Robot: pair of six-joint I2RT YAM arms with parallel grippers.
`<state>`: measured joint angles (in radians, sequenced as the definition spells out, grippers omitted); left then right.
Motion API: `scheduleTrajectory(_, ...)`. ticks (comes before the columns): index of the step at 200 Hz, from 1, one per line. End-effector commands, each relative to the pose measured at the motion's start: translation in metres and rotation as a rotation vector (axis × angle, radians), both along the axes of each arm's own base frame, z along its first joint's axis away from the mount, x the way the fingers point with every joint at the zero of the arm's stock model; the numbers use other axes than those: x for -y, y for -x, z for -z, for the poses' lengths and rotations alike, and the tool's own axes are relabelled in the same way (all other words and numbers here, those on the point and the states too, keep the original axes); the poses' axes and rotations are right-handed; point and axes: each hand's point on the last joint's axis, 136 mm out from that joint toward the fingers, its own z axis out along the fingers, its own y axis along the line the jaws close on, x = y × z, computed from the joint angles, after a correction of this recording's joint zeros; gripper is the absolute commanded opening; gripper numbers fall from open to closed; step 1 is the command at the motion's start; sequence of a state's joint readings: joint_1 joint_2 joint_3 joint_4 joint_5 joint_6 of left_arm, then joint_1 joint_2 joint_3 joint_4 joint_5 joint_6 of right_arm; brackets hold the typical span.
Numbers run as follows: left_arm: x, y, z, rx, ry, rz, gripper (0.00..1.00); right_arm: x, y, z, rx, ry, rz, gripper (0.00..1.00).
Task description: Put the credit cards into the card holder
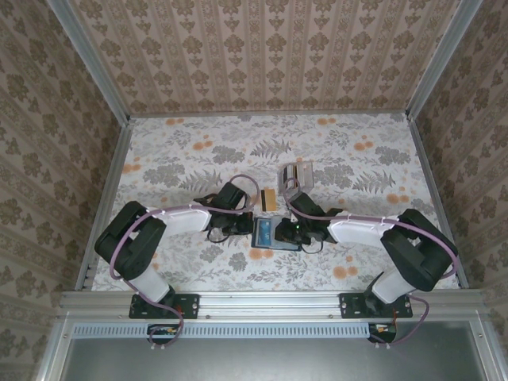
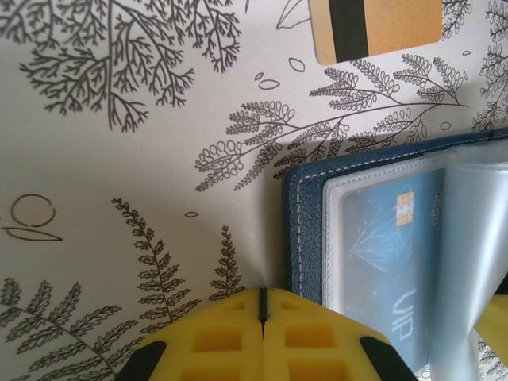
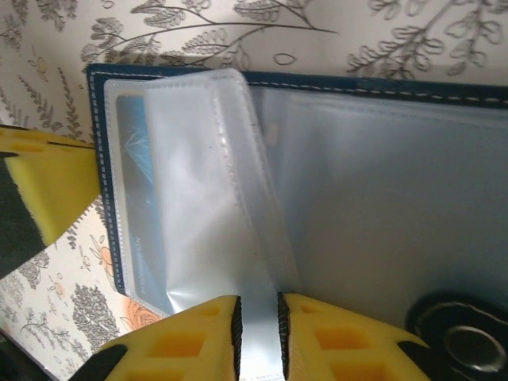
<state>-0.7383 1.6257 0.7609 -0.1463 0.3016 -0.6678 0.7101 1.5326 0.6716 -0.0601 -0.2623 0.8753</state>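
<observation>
Dark navy-blue leather-like folding card holder (image 1: 264,235) lies open on the floral counter (image 1: 198,151); right gripper (image 3: 258,321) is part open around one clear plastic sleeve leaf (image 3: 210,198), left gripper (image 2: 262,305) closed empty beside its edge; judgement: hold leaf taut, pocket mouth open, then fetch the gold-orange dark-striped card (image 2: 377,28) lying just beyond.

Readable bits are all on the blue card (image 2: 379,262), tucked in a clear sleeve (image 2: 349,198) of the card holder (image 2: 308,230). It has big pale "VIP" running sideways, plus a tiny word beside the chip (image 2: 405,208) that looks like "logo", kinda blurry tbh.
</observation>
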Motion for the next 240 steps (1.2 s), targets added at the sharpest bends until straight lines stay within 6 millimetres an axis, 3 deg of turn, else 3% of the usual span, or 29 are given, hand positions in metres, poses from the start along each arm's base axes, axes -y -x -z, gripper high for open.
scheduleTrajectory(1,-0.005,0.029,0.022,-0.108,-0.048,0.034,0.00,-0.019,-0.008,-0.015,0.027,-0.072,-0.022,0.22)
scheduleTrajectory(43,-0.006,0.028,0.017,-0.097,-0.042,0.026,0.00,-0.031,-0.013,-0.026,0.063,-0.131,-0.049,0.24)
scheduleTrajectory(102,-0.015,0.022,0.004,-0.085,0.012,-0.021,0.00,-0.045,-0.018,-0.016,0.054,-0.158,-0.075,0.25)
scheduleTrajectory(158,-0.041,0.010,-0.016,-0.053,0.062,-0.105,0.02,-0.083,-0.021,-0.047,0.108,-0.244,-0.184,0.27)
scheduleTrajectory(189,-0.045,0.005,-0.025,-0.045,0.086,-0.112,0.03,-0.108,-0.022,-0.077,0.143,-0.349,-0.239,0.30)
scheduleTrajectory(212,-0.041,0.002,-0.029,-0.041,0.098,-0.102,0.04,-0.095,-0.023,-0.102,0.225,-0.318,-0.238,0.35)
scheduleTrajectory(240,-0.037,-0.003,-0.036,-0.023,0.113,-0.100,0.07,-0.054,-0.017,-0.125,0.340,-0.172,-0.238,0.41)
